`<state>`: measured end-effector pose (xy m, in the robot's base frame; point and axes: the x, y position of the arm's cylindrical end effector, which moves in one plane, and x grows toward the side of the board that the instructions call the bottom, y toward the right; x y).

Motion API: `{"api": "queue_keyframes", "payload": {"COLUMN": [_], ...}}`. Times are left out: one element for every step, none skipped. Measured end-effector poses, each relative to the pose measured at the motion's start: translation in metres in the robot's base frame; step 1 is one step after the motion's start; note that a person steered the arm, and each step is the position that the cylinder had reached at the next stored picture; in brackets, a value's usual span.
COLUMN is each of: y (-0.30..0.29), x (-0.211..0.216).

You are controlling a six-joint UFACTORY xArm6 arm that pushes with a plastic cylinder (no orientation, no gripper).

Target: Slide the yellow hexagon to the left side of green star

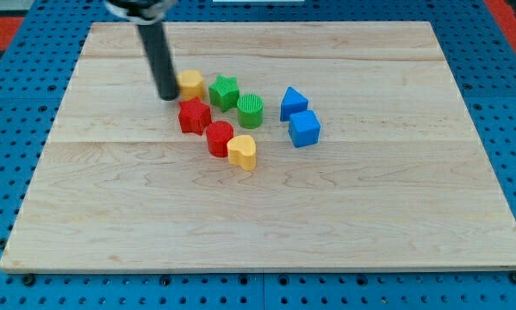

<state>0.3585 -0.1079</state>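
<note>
On the wooden board [369, 207] we see eight blocks bunched a little left of centre, toward the far side. A green cylinder [250, 111] sits in the middle of the bunch. To its right lie two blue blocks: a blue triangular block [293, 102] farther off and a blue cube [305, 128] just nearer, close together. To its left stands a red star-like block [194, 115], with a red block [220, 138] of unclear shape nearer. Touching that one, on its near right, is a yellow heart [242, 151]. Blue pegboard [8, 155] surrounds the board.

Rod [157, 52] cut off at 12 o'clock edge; its lower end hides the yellow hexagon's [192, 83] 9 o'clock side.
</note>
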Motion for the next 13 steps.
{"api": "queue_keyframes", "payload": {"y": [0.040,0.022,0.031,0.063,0.053,0.069,0.072,0.113,0.058,0.024,0.011,-0.038,-0.027], "x": [-0.001,0.001,0.001,-0.009,-0.016,-0.049,-0.065,-0.084,-0.103,-0.073,-0.103,-0.094,-0.072]}}
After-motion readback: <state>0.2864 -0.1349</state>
